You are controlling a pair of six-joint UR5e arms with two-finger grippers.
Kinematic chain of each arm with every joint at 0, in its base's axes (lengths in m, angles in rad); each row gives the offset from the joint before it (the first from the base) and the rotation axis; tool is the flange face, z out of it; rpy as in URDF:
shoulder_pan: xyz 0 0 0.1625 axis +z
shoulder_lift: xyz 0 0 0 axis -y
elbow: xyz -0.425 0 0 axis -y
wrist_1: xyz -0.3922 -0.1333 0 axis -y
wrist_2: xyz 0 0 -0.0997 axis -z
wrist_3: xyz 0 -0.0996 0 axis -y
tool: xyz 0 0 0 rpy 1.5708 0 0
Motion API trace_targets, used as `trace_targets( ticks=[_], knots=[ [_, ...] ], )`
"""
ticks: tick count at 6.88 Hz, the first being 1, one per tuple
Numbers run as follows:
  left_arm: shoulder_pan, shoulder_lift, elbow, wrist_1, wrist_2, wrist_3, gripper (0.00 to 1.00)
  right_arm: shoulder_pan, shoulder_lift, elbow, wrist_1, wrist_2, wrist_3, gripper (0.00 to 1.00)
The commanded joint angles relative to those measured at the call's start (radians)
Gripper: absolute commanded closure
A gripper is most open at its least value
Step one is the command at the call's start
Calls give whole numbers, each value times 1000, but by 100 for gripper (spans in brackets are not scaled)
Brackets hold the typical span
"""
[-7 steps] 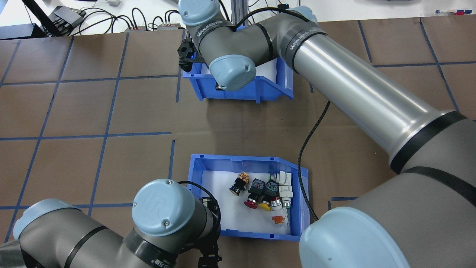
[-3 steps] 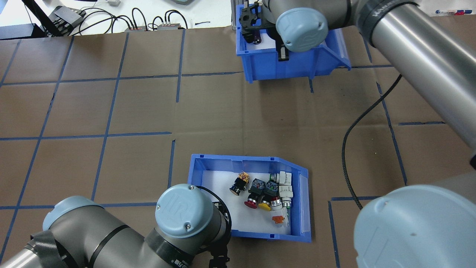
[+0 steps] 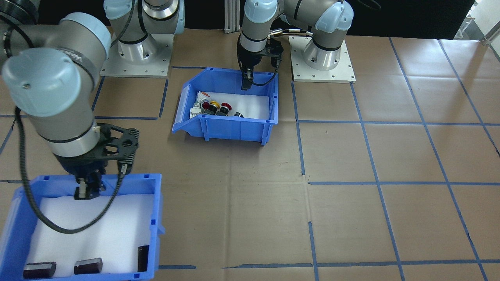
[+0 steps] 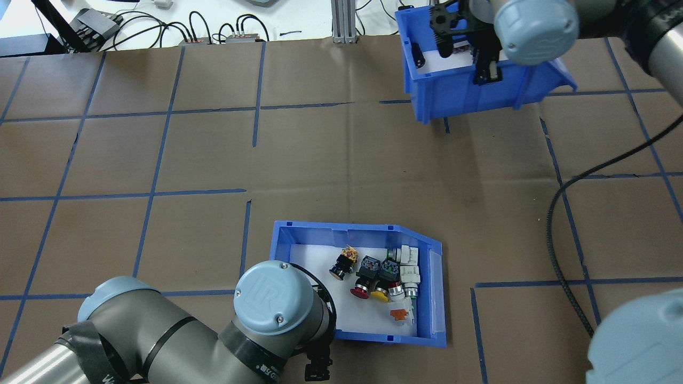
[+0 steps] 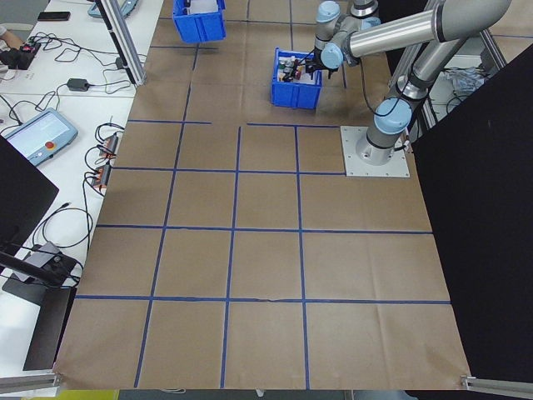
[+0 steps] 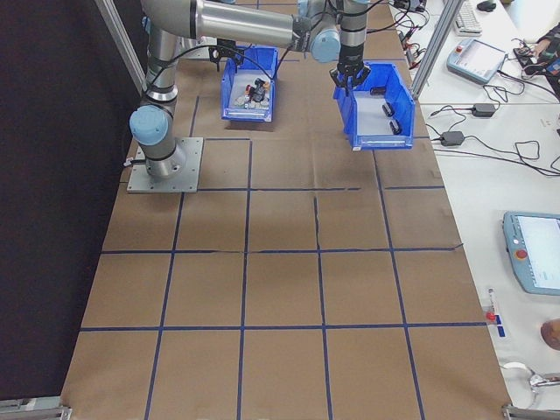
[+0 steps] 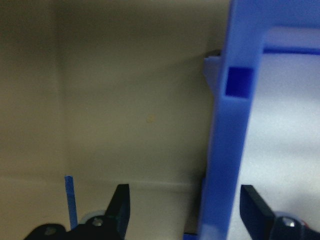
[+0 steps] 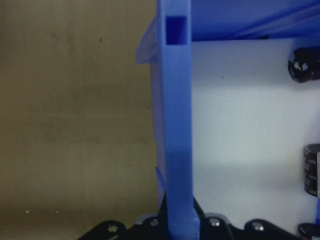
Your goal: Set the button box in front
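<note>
Blue plastic marks both bins; nearest the robot sits the button box (image 4: 363, 285), flat on the brown table (image 4: 160, 160) just ahead of the left arm's base, its red, yellow and white push-buttons (image 4: 381, 277) clustered toward the sloped cut-away side. The left gripper (image 7: 182, 212) straddles the box's rear wall, one finger outside and one inside. The jaws stand apart with the wall between them and a gap on the outer side, so the grip is not yet closed. Over the last second this box has not shifted, while the left arm has lowered over its near wall.

Farther out, the right gripper (image 3: 88, 191) is clamped on the near wall of the second bin (image 4: 480, 80), which holds only a few dark cylinders (image 3: 88, 266). That bin has travelled from the table's middle far edge toward the far right corner, and it appears lifted slightly and tilted.

Interpretation: the forward space is being vacated, so the button box could next be gripped and moved ahead into it; placement itself has not begun.
</note>
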Motion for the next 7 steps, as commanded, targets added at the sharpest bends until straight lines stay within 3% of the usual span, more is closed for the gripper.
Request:
trace_targets(
  ticks=[1, 3, 4, 5, 6, 7],
  knots=[
    [-2, 1, -11, 134, 2, 5, 96, -198, -146, 148, -3, 74, -212, 100],
    [3, 52, -58, 200, 14, 52, 100, -335, -281, 288, 0, 125, -265, 100],
    [48, 108, -43, 175, 84, 145, 100, -359, -364, 367, -1, 131, -278, 100],
    [167, 151, -7, 52, 83, 256, 100, -363, -444, 441, -18, 131, -276, 100],
    [327, 188, 42, -73, 70, 393, 100, -371, -466, 461, -23, 138, -276, 100],
    [425, 202, 82, -150, 59, 503, 100, -376, -466, 462, -21, 133, -281, 99]
  ],
)
